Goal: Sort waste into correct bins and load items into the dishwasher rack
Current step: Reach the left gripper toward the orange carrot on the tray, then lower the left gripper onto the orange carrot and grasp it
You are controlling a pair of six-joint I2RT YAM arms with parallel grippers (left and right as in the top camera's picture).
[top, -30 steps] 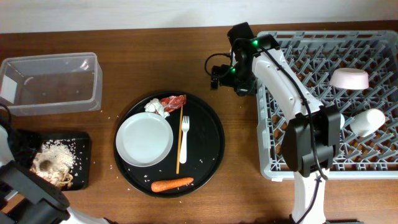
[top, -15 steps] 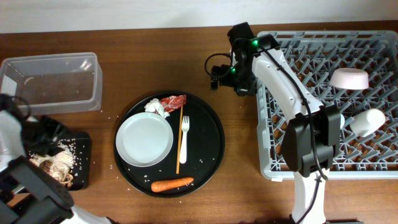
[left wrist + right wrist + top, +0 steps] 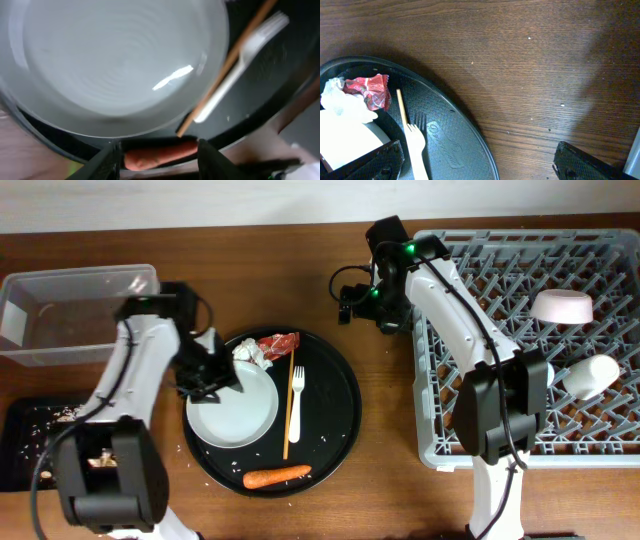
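The left gripper [image 3: 207,377] hovers, jaws apart and gripping nothing, above the white round plate [image 3: 238,408] at its 10 o'clock rim, elbow raised at 11 o'clock. The right gripper [image 3: 346,298], jaws wide apart, hangs over the table [image 3: 280,290] at 1 o'clock of the round black tray [image 3: 335,425].

Glossy plate [image 3: 115,60], wood-grain table [image 3: 520,60]

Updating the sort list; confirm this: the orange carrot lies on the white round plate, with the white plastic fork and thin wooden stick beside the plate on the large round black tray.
Wrong in one respect. The overhead view shows the orange carrot lying off the white round plate, on the large round black tray. The white plastic fork and thin wooden stick do lie beside the plate.
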